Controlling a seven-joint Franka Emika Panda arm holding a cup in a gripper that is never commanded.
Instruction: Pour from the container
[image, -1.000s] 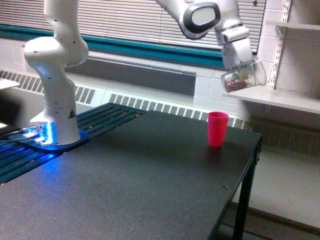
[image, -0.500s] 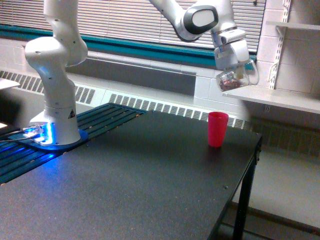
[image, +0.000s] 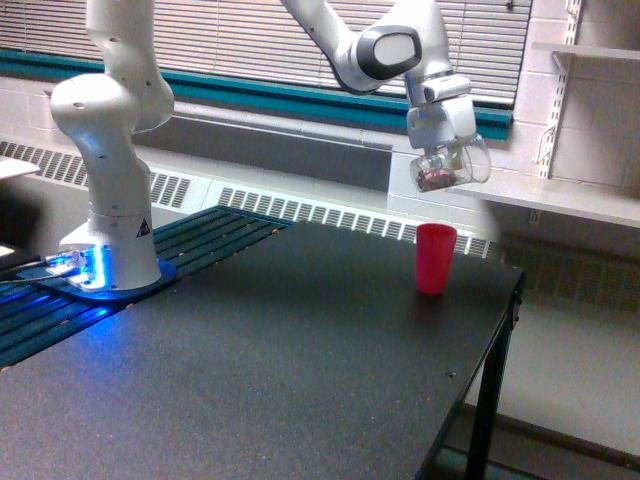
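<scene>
So the black table (image: 300, 340) has just the red cup (image: 435, 258) standing near its far edge. Above it the gripper (image: 440, 150) is clamped on the clear container (image: 448, 168), tipped over with some dark bits inside. My take: get the lip dead over the red cup's mouth, drop a touch lower, then tilt slowly so nothing bounces out.

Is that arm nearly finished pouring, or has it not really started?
Done: the gripper holds the clear cup in the air, tilted, above the red cup. In hand: dark bits still sit inside the clear cup, and nothing can be seen falling. Left: the pour itself, presumably into the red cup, which stands upright on the black table. Whether anything is already in the red cup can't be seen.
</scene>
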